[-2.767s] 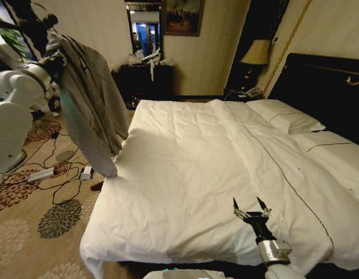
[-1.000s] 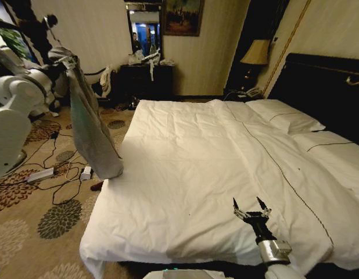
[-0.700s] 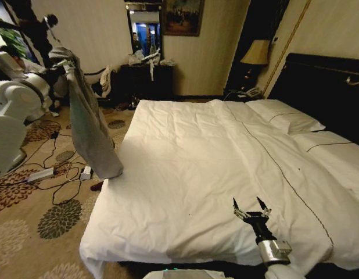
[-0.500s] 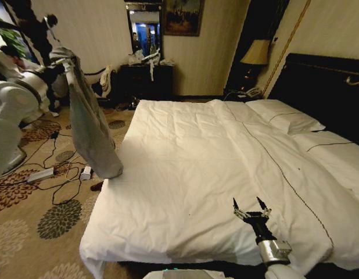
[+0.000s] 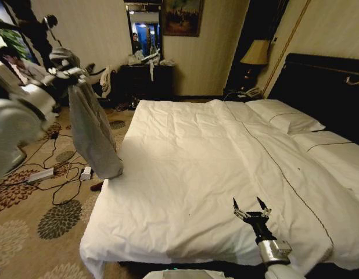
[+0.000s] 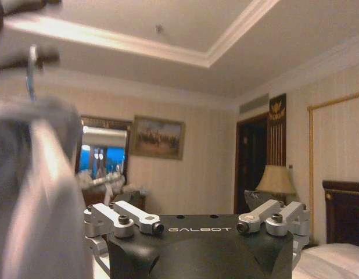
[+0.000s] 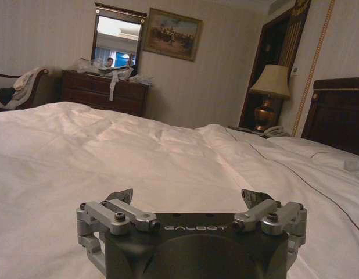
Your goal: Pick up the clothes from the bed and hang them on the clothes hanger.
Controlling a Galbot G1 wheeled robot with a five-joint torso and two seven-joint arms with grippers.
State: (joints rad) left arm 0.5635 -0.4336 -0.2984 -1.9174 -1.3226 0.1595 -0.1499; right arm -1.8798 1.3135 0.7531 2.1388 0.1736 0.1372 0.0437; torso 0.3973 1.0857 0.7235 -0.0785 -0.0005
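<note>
Light-grey creased cloth shirt (image 5: 92, 133) off the white-duveted bed (image 5: 226, 168), hanging beside it. Left gripper (image 6: 197, 224) alongside, fingers spread, holding nothing. Right gripper (image 5: 250, 209) likewise spread and unladen above duvet. Apparently hung; release seemingly done.

Grey shirt (image 5: 91, 136) hangs creased, full length, off far-left of bed (image 5: 226, 168), clear of white duvet. Hanger's silver hook (image 6: 31, 72) above it.

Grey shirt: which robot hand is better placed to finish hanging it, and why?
Left. The left hand is raised right next to the grey shirt, which hangs beside the bed. The right hand sits low over the bed's near edge, far from it.
</note>
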